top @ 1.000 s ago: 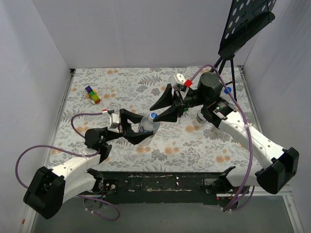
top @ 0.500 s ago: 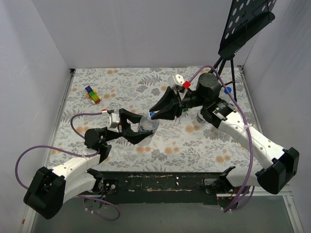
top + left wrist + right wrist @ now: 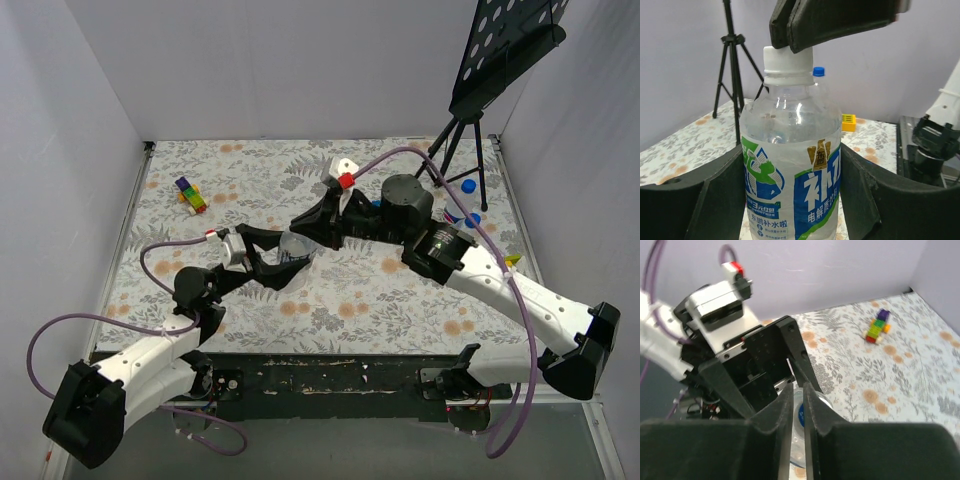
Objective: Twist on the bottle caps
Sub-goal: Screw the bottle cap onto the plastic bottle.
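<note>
A clear bottle [image 3: 790,165] with a blue-and-white label stands upright between the black fingers of my left gripper [image 3: 790,200], which is shut on its body. In the top view this bottle [image 3: 291,246] is near the table's middle, with my left gripper [image 3: 283,264] around it. My right gripper [image 3: 303,231] reaches in from the right onto the bottle's top. Its fingers [image 3: 840,20] press on the pale bottle cap [image 3: 788,62]. In the right wrist view my right gripper [image 3: 797,392] is nearly shut, with a sliver of blue cap [image 3: 801,413] showing in the narrow gap.
A second bottle with a blue cap [image 3: 818,71] stands behind the held one. Bottles with blue caps [image 3: 468,186] stand at the right by the black tripod stand [image 3: 458,128]. Multicoloured toy blocks [image 3: 190,195] sit at the far left, and a yellow block [image 3: 849,121] lies at the far right.
My right gripper has moved left and down onto the bottle's top, and its fingers have closed from wide apart to a narrow gap. The left gripper keeps its hold on the bottle.
</note>
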Robot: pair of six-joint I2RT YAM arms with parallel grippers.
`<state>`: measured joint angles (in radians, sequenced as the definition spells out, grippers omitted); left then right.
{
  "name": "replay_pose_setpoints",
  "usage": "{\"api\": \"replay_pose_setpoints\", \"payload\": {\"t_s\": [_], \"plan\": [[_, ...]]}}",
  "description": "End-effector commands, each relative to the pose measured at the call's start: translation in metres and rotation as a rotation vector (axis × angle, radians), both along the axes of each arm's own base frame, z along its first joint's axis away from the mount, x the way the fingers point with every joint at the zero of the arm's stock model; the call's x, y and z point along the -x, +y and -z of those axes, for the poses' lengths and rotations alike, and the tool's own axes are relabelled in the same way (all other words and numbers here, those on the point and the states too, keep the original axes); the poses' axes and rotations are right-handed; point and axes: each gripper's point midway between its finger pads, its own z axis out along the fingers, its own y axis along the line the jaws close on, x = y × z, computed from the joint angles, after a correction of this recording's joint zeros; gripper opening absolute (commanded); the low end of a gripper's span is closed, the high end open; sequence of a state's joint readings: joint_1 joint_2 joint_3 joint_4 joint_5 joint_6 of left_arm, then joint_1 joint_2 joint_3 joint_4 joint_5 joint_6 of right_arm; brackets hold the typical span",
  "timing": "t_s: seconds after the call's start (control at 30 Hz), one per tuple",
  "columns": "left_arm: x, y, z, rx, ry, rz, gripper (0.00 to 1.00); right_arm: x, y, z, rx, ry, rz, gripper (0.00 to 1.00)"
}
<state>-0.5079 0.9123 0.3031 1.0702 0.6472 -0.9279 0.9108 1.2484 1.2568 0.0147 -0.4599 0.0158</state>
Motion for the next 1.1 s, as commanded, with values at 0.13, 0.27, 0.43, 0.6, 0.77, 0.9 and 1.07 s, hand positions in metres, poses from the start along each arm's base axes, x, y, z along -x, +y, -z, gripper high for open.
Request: {"api": "replay_pose_setpoints", "payload": {"t_s": [0.13, 0.27, 0.43, 0.6, 0.77, 0.9, 1.07], "plan": [[-0.031, 0.031, -0.033, 0.071, -0.107, -0.296, 0.0, -0.024, -0.008, 0.076, 0.232, 0.213, 0.542, 0.17], [-0.035, 0.028, -0.028, 0.038, -0.094, -0.295, 0.0, -0.017, -0.003, 0.027, 0.129, 0.148, 0.47, 0.24], [-0.038, 0.021, -0.023, 0.024, -0.043, -0.263, 0.0, 0.005, -0.006, -0.046, 0.057, 0.027, 0.321, 0.45], [-0.038, 0.016, -0.019, 0.007, -0.02, -0.234, 0.0, 0.001, -0.034, -0.07, 0.083, 0.0, 0.316, 0.68], [-0.027, -0.003, -0.006, -0.115, -0.028, -0.09, 0.0, -0.011, -0.068, -0.057, 0.172, -0.111, 0.295, 0.83], [-0.005, -0.022, 0.013, -0.231, -0.007, 0.141, 0.0, 0.0, -0.084, -0.051, 0.24, -0.197, 0.125, 0.91], [0.013, -0.031, 0.026, -0.297, 0.012, 0.325, 0.0, 0.015, -0.092, -0.01, 0.388, -0.293, -0.079, 0.88]]}}
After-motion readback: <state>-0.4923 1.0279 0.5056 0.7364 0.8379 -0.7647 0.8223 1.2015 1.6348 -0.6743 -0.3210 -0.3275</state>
